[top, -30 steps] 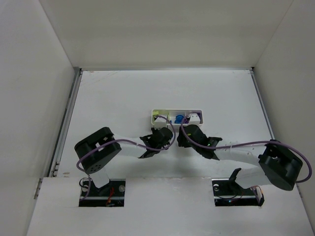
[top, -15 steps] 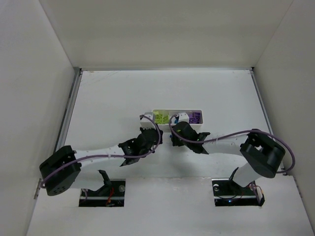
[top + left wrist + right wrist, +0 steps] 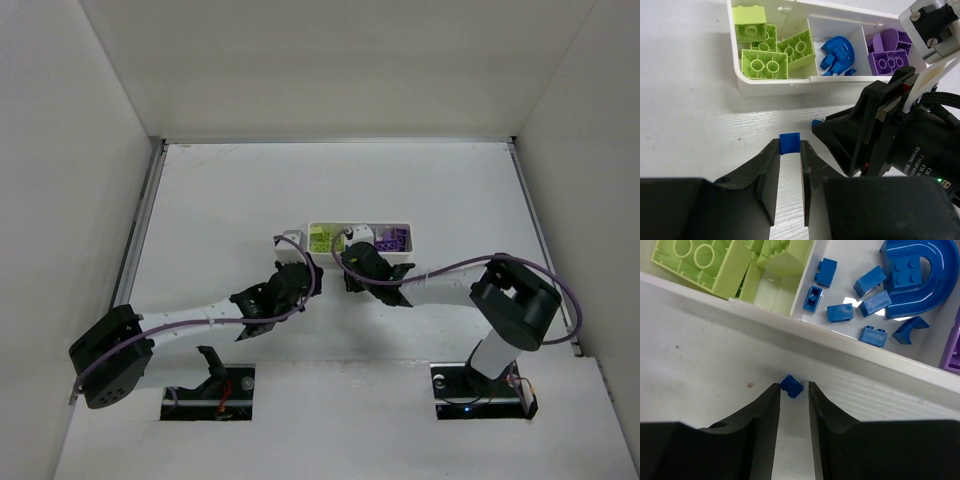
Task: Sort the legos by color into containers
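White table point(image 3: 220, 200); my left gripper point(image 3: 789, 148) pinches blue lego point(image 3: 789, 142) — lift over tray point(image 3: 771, 89) wall into blues; right gripper point(image 3: 794, 388) grip unclear.

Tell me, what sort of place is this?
Probably a robotics lab test cell: two arms bolted at a table's edge, plain white walls boxing it in, and a tray of sorted legos.

White tray point(image 3: 380, 224) lies just ahead of left gripper point(image 3: 308, 268) and right gripper point(image 3: 347, 266), holding yellow-green legos point(image 3: 322, 240) and, farther right, purple legos point(image 3: 396, 238).
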Robot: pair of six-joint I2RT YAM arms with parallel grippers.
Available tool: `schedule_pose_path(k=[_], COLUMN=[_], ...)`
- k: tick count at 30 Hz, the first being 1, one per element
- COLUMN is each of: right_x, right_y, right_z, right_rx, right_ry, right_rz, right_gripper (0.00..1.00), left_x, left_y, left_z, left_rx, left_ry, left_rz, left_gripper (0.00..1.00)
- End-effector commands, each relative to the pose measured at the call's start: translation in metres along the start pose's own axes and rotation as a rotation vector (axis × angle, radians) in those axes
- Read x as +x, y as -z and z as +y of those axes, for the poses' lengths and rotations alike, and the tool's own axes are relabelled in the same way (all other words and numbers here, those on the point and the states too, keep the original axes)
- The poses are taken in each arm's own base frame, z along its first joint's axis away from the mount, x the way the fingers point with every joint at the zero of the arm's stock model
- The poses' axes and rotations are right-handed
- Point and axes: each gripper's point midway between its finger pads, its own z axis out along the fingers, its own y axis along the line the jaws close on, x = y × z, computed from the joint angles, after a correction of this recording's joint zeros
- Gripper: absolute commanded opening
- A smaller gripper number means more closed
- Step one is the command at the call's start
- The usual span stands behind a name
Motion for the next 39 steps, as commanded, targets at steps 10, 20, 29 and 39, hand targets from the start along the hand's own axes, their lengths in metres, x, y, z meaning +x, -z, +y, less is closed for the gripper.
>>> schedule_pose_path(k=[10,20,29,39], right_x=[-0.005,-0.026,-0.04,-0.065], right_y=[0.002,0.034,0.077,0.093], right_z=[0.003,-0.002,-0.018,-0.034], right_rx=[-0.009,-0.027,-0.031,-0.017], right_ry=[0.007,-0.047,-0.119,-0.173], right_rz=[-0.022,-0.106,-0.179,-0.242], right_gripper=[0.19,0.2,0.2,0.21], left_x=[-0.023,-0.039,-0.059,-0.077], left_y=[0.004,-0.007,-0.049,-0.08], left_z=[-0.011,-0.037,-0.073,-0.081], left_rx=[0.046,0.086,0.135,0.131], left_ry=[0.056,0.059,0.023,0.022], left_rz=[-0.04,-0.059,-0.058,-0.075], left_gripper=[0.14,0.14,0.17,0.36])
